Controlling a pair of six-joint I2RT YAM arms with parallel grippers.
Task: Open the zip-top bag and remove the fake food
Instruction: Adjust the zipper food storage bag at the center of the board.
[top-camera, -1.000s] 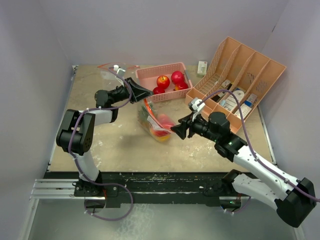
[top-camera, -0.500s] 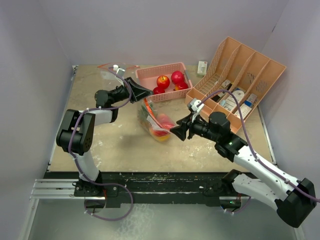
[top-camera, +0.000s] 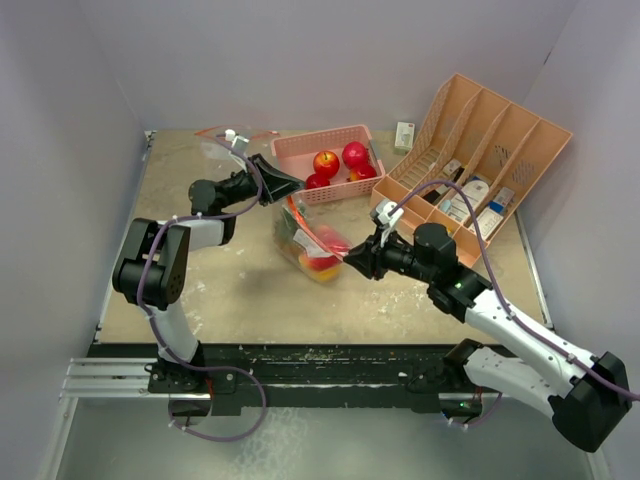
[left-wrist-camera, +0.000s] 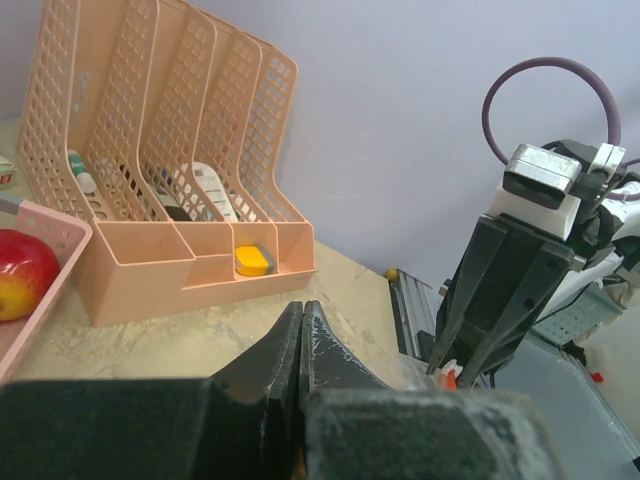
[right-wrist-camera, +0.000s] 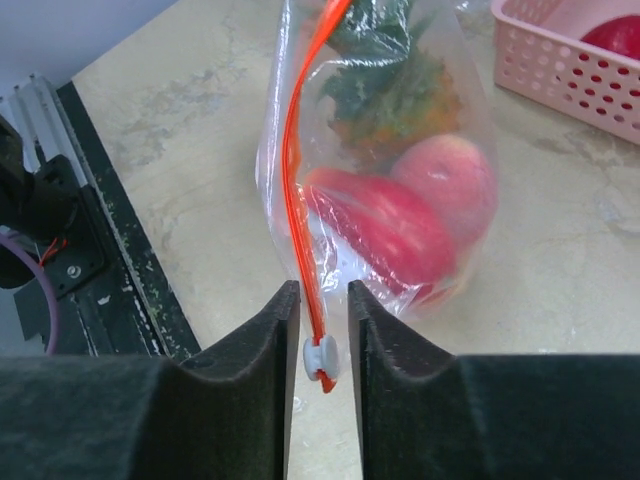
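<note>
Overhead and close right-wrist views share the bag (top-camera: 308, 243).

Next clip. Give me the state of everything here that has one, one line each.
zip-top bag: upright, zip closed as far as visible, fake food inside.
left gripper: shut, apparently pinching the bag's top.
right gripper: narrowly open, slider in the gap.
pink basket: holds red fruits.
organizer: upright, compartments partly filled.

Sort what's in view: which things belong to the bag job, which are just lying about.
Job: zip-top bag, slider, fake food inside, left pincer, right pincer.
Lying about: red fruits in pink basket, organizer, its bottles and cartons, white box.
</note>
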